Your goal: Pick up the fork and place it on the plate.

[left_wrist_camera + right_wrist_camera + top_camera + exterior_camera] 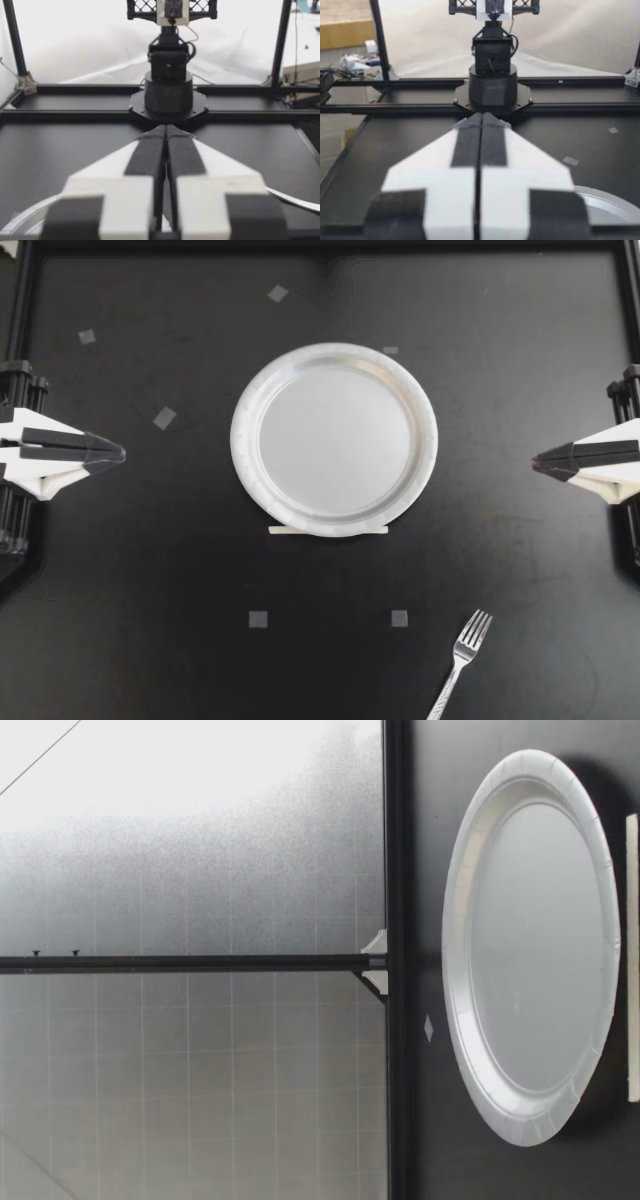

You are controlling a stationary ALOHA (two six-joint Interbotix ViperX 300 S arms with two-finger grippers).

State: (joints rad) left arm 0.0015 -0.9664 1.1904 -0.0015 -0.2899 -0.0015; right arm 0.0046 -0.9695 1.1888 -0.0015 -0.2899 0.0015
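Near five o'clock from the plate (334, 440), fork (462, 660): it lies flat on the black table (150, 570), well apart from the plate. Its prongs point to about one o'clock. Its handle runs out of the top view toward seven o'clock, so its end cannot be seen.
Plate: it sits in the middle with nothing on it. A thin white strip (328, 531) touches its edge at six o'clock.
Right claw (537, 462): it hangs at three o'clock from the plate, its two fingers pressed together on nothing. It is the one nearer to the fork.
Left claw (118, 452): it hangs at nine o'clock, pressed together too, with nothing in it.
First worry: a claw that comes down without spreading its fingers would only poke the fork and push it away.
Second worry: the fork is thin and flat, so the fingers may scrape the table and slip off it.
Third worry: held far from its middle, the fork may tip and drop.
Last worry: the plate looks light, so a bump could slide it, and a fork dropped on the rim could roll off.
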